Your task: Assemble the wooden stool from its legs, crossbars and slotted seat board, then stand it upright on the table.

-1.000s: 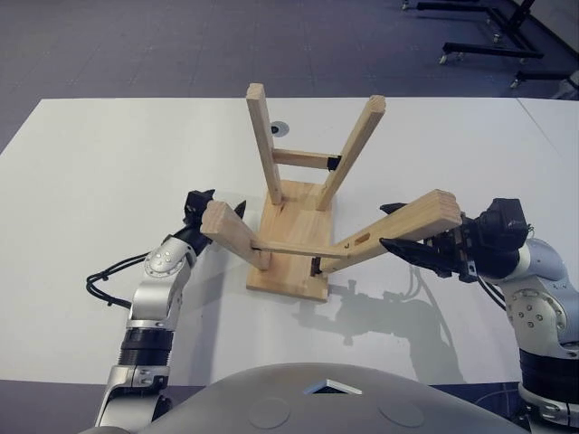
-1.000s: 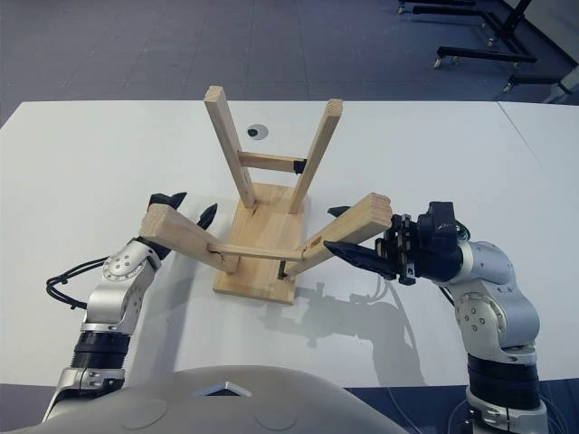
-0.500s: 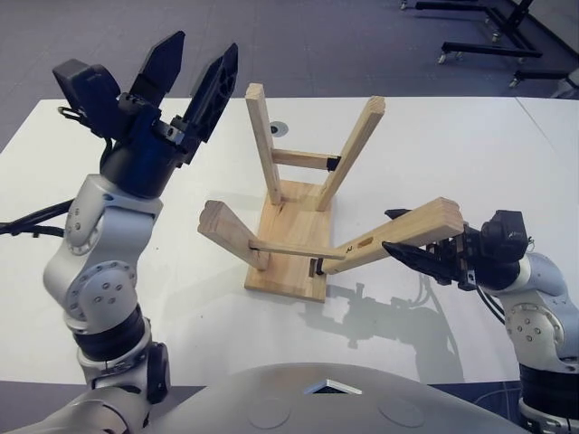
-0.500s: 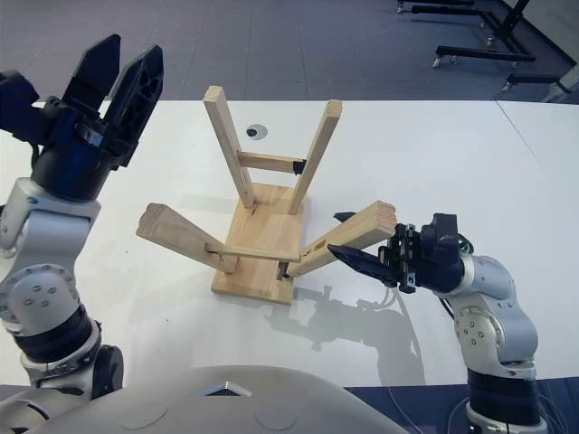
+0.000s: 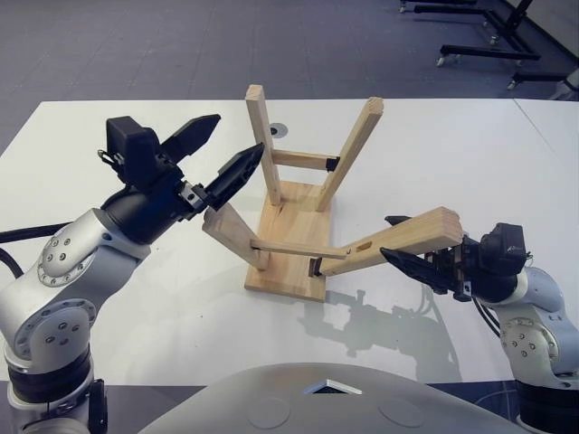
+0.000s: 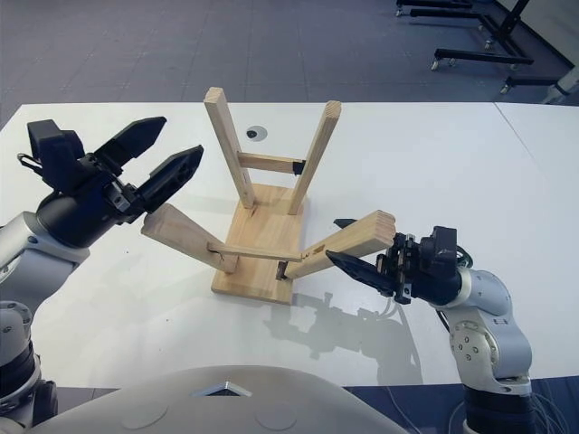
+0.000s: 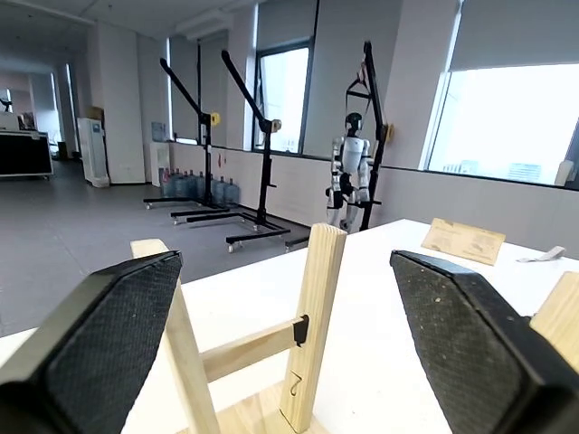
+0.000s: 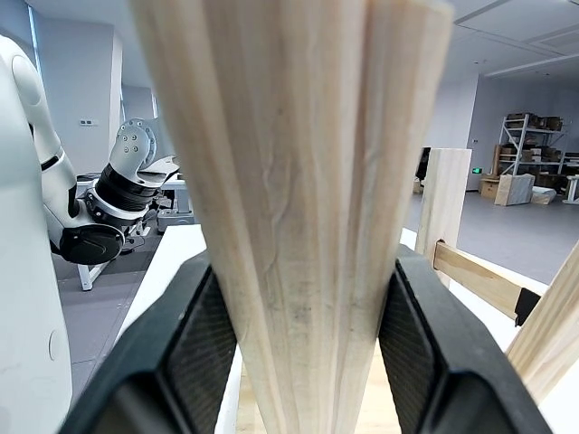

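The stool lies upside down on the white table, its seat board [image 5: 282, 271] flat. Two far legs [image 5: 264, 145] stand upright, joined by a crossbar [image 5: 301, 159]. The two near legs splay outward, linked by a thin crossbar [image 5: 289, 250]. My right gripper [image 5: 398, 239] is shut on the outer end of the near-right leg [image 5: 362, 249], which sits between its pads [image 8: 204, 353]. My left gripper [image 5: 237, 136] hangs open just above the near-left leg [image 5: 231, 233], touching nothing. Its fingers [image 7: 99, 353] frame the far legs.
A small dark round mark [image 5: 278, 129] lies on the table behind the stool. Black wheeled stands [image 5: 493, 45] are on the floor beyond the far right corner. Bare table [image 5: 109, 136] spreads to both sides of the stool.
My left gripper rose from the near-left leg's end to hover open above that leg. The right gripper kept its hold and sank slightly.
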Available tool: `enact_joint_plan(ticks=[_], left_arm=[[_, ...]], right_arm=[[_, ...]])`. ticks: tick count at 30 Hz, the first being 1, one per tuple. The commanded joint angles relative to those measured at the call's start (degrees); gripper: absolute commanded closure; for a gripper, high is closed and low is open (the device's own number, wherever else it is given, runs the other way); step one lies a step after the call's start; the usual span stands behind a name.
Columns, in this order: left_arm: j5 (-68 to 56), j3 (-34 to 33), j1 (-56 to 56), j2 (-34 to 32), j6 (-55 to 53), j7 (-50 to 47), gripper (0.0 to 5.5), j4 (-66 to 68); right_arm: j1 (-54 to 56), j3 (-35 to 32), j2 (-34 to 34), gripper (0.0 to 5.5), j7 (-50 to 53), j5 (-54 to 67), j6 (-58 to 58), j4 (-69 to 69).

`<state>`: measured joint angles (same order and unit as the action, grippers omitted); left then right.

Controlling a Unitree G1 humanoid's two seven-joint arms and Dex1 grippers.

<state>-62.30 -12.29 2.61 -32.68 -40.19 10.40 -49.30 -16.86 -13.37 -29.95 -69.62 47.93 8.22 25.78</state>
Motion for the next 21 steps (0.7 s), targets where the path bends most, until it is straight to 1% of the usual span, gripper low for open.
enact_joint_plan(ticks=[1,10,15,21], left_arm=[[0.7,0.5,-1.9,-2.2,-0.7,0.5,1.29,-1.1],[2.5,-2.6,-4.8,-9.4,-0.7,6.1,1.29,0.3],[4.8,-1.0,-5.3,-10.0,-0.1,7.0,1.29,0.6],[6.0,-0.6,-5.2,-10.6,0.4,7.8,1.29,1.1]], right_arm=[[0.1,0.3,0.1,3.43,0.7,-0.6,-0.5,0.4],[-0.1,0.0,1.2,3.43,2.2,-0.8,-1.6,0.2],[0.7,-0.3,1.0,3.43,2.7,-0.5,-1.5,-0.2],[1.0,-0.2,1.0,3.43,3.1,-0.5,-1.4,-0.2]])
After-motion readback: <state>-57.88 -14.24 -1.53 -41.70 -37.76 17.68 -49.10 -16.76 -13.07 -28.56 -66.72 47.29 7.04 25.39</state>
